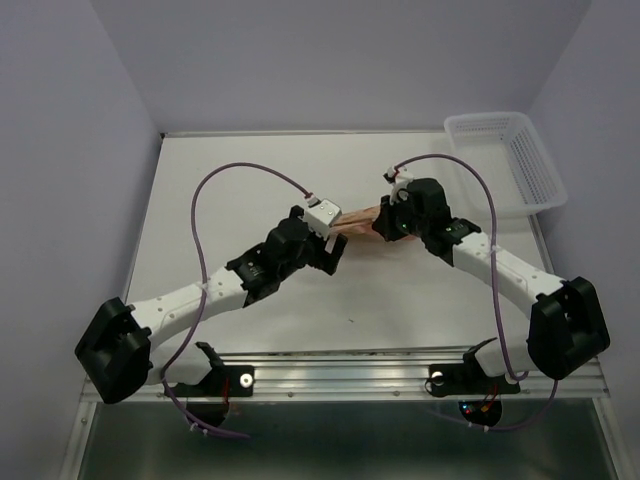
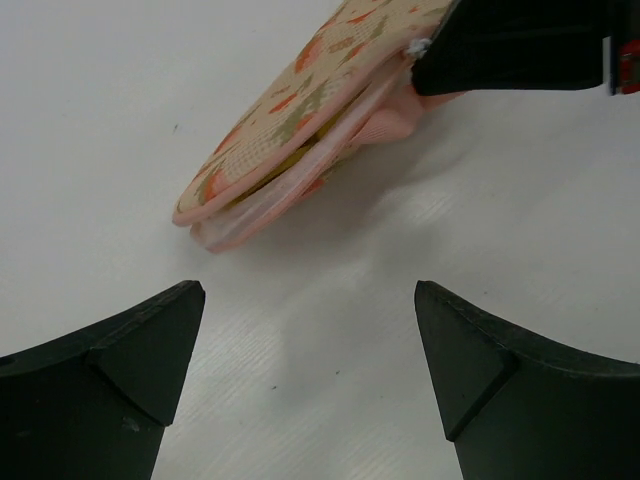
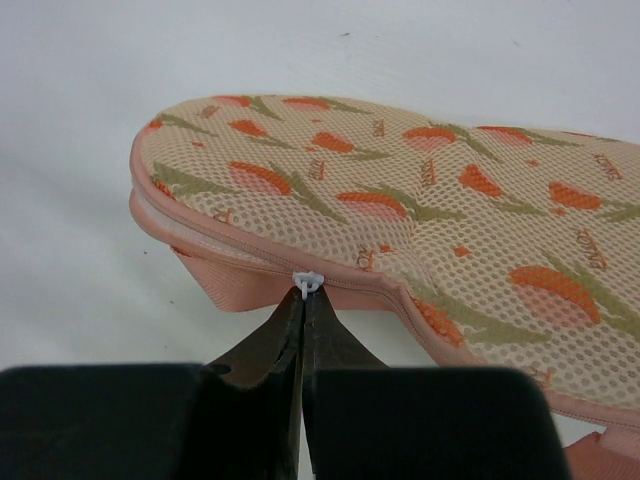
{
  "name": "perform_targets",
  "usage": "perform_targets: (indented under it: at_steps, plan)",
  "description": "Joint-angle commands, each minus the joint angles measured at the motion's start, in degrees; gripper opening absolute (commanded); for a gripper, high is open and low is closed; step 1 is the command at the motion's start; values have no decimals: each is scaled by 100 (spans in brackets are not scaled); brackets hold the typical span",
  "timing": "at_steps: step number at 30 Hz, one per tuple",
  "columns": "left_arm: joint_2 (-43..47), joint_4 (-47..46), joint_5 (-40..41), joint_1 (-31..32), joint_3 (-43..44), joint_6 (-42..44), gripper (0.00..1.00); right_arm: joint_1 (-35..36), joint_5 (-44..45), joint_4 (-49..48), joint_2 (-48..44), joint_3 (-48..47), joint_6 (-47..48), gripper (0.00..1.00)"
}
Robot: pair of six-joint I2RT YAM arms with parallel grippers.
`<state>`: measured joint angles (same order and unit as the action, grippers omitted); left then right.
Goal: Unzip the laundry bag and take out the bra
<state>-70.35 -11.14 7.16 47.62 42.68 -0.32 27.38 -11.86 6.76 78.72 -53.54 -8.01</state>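
Held up above mid-desk (image 1: 230, 190) in the top view, the laundry bag (image 1: 356, 222) sits stretched between the two arms, handy to both. A white lattice basket (image 1: 535, 165) stands at the far right corner, well apart, with nothing in it that I can see.

From the left wrist, the left hand (image 2: 310, 290) stands wide and holds nothing, just short of the bag's near lobe. There the seam gapes, and a yellow sliver, probably the bra (image 2: 295, 150), shows inside.

From the right wrist, the right hand (image 3: 303, 300) is pinched tight on the white zip pull (image 3: 307, 281), likely placed to draw the zip further round.
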Motion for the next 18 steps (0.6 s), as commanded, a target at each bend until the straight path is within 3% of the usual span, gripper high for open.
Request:
perform_targets:
  at_steps: [1,12,15,18]
  plan:
    - [-31,-126,-207,353,417,179,99,154,325,-79,-67,-280,-139,1]
    - [-664,-363,-242,371,830,1560,99,207,149,-96,-260,-139,-166,1]
    - [-805,-670,154,362,830,1727,99,207,61,-96,-313,-122,-157,1]
    - [-840,-995,-56,310,795,1929,99,207,-27,-114,-322,-87,-140,1]
